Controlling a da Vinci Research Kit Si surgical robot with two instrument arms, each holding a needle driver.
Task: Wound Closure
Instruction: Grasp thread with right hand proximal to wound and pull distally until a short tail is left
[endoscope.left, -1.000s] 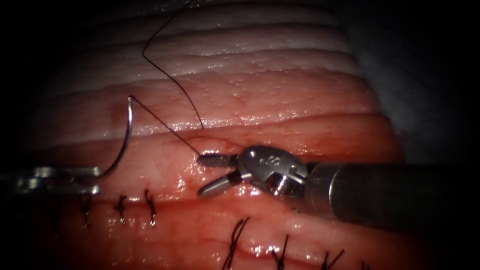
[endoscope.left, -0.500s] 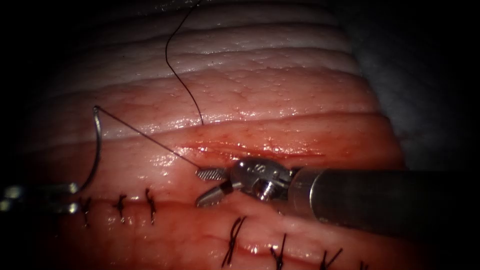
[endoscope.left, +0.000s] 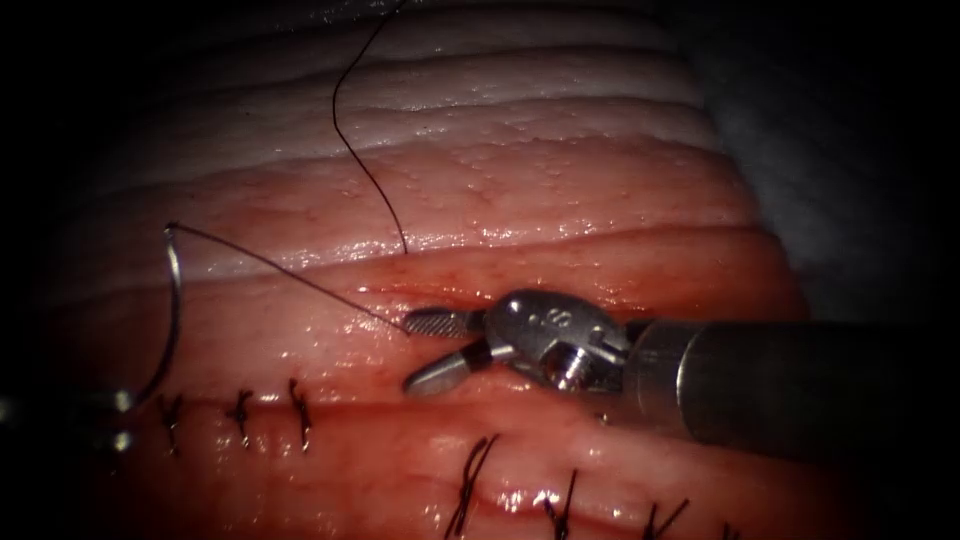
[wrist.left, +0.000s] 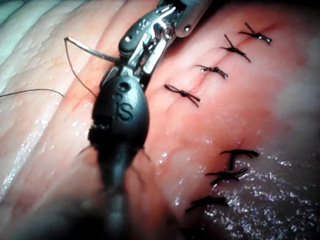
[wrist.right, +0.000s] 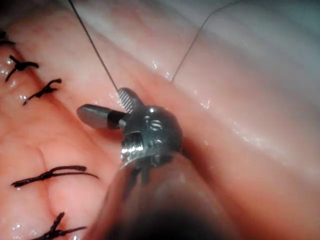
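Endoscope view shows the left tool (endoscope.left: 118, 420) at the dim left edge, clenched on the curved needle (endoscope.left: 175, 310) near its pointed end, so the arc rises free of the tissue (endoscope.left: 560, 190) with the eye end uppermost, well to the left of the open cut (endoscope.left: 560, 290). Over the last second the needle has travelled further left, and the thread (endoscope.left: 290, 275) now runs taut from its top end down to the cut, probably to draw slack through the bite. The right tool (endoscope.left: 425, 350) lies beside the cut with its jaws parted and holding nothing; the upper jaw's ridged face sits just where the thread enters, seemingly to steady the tissue against the pull. A second length of thread climbs in a loose curve over the pale ridges above. Wet and glossy, the tissue is banded in cream and pink, with red fluid (endoscope.left: 520, 295) pooling along the cut. Dark knotted stitches (endoscope.left: 240, 412) cross the closed lines below. Left wrist view shows the steel jaws gripping the thin needle (wrist.left: 92, 50).
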